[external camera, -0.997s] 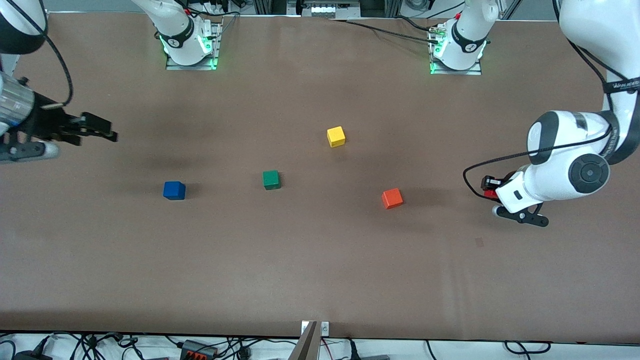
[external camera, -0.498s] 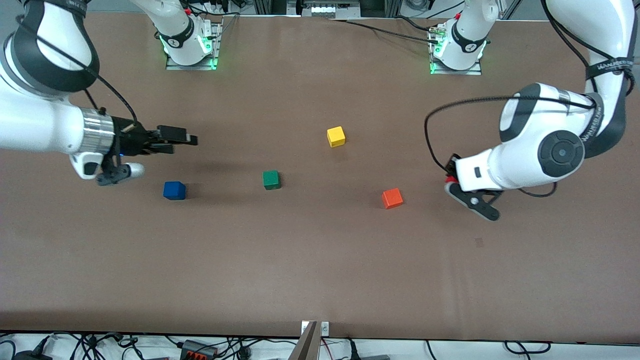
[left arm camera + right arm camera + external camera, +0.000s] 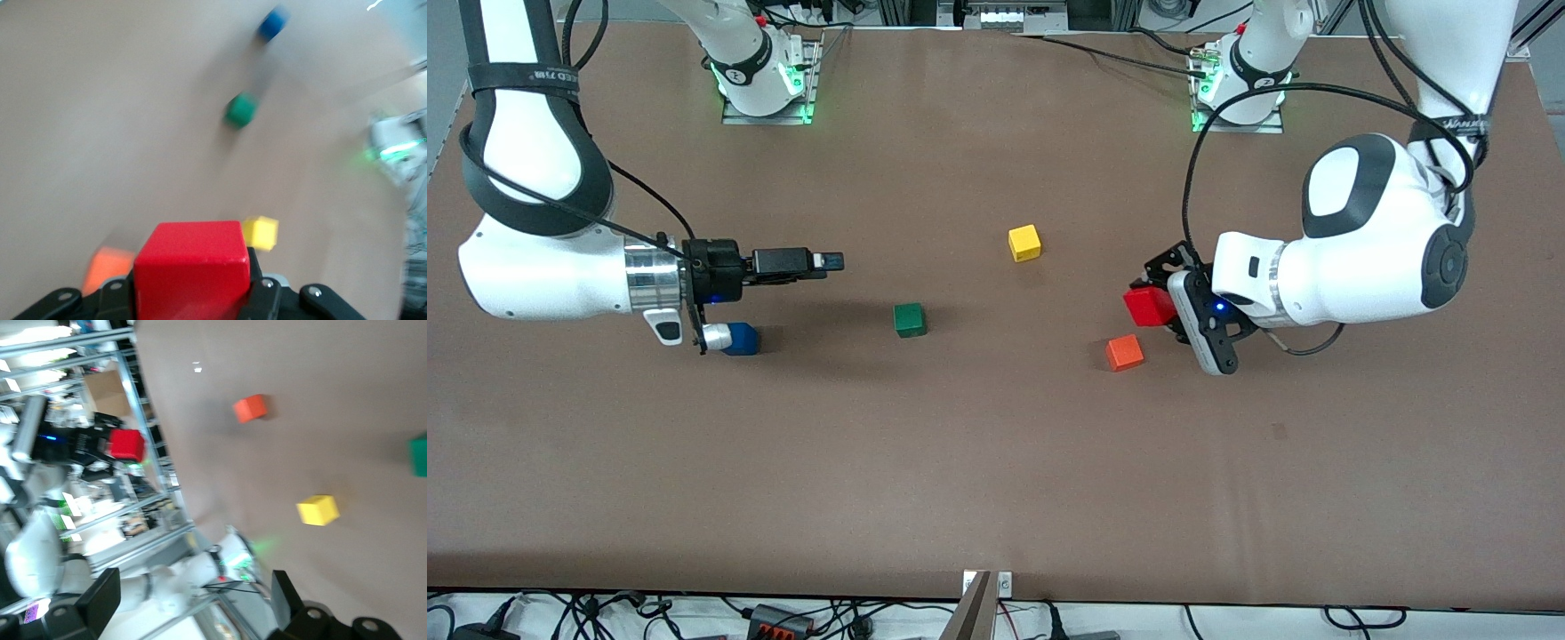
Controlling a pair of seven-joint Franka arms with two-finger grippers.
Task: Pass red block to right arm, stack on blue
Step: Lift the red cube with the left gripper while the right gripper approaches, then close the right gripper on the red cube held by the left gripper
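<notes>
Brown table (image 3: 996, 462); left pincer (image 3: 1158, 300) grips red block (image 3: 1147, 307).

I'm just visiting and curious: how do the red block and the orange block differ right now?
The red block is bright red; the orange block is paler, orange-red. The red block is held up in the left tool, shut on it, while the orange block lies on the table, untouched. The red one hangs tilted over the table; the orange one sits flat. Both are small cubes of like size.
</notes>
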